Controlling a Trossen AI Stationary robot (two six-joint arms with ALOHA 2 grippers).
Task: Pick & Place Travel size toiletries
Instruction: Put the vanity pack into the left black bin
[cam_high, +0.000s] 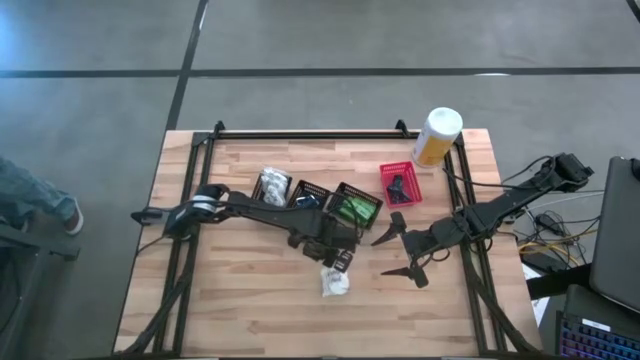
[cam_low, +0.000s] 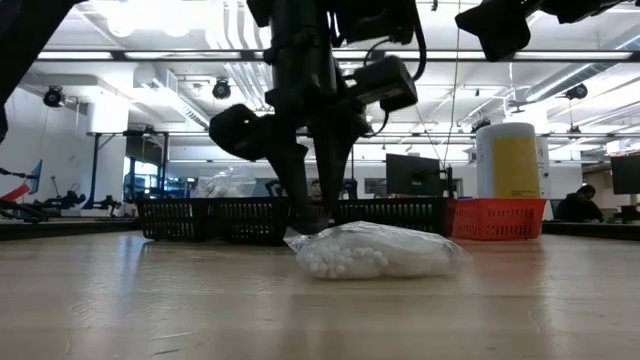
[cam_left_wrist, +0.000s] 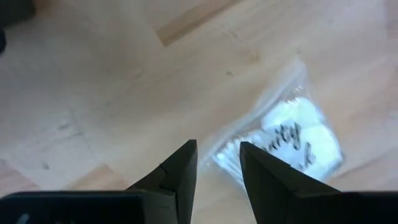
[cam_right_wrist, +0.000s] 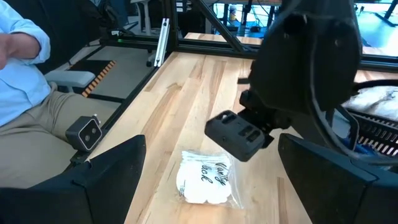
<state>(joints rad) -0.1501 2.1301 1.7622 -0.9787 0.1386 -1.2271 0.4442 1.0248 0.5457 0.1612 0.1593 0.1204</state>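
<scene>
A clear bag of white lumps (cam_high: 335, 284) lies flat on the wood near the table's middle, and the low view shows the bag (cam_low: 375, 250) too. My left gripper (cam_high: 338, 262) points down over its far end, with the fingers a narrow gap apart. In the left wrist view the gripper (cam_left_wrist: 217, 165) has the bag's clear edge (cam_left_wrist: 227, 152) showing in that gap. My right gripper (cam_high: 395, 255) hovers wide open to the right of the bag. More white lumps (cam_high: 272, 186) and green packets (cam_high: 352, 208) lie in black baskets. My left gripper comes from above, pointing down, with one finger on each side of the bag's clear far edge (cam_left_wrist: 227, 152). I cannot tell whether the fingers touch it. The bag lies flat on the table.
Three black mesh baskets (cam_high: 310, 196) stand in a row just beyond the bag, and a red basket (cam_high: 400, 185) stands to their right. A white-and-yellow canister (cam_high: 437, 135) is at the far right corner. A person (cam_right_wrist: 25, 93) sits beyond the table's left side. Bare wood lies toward the near edge.
</scene>
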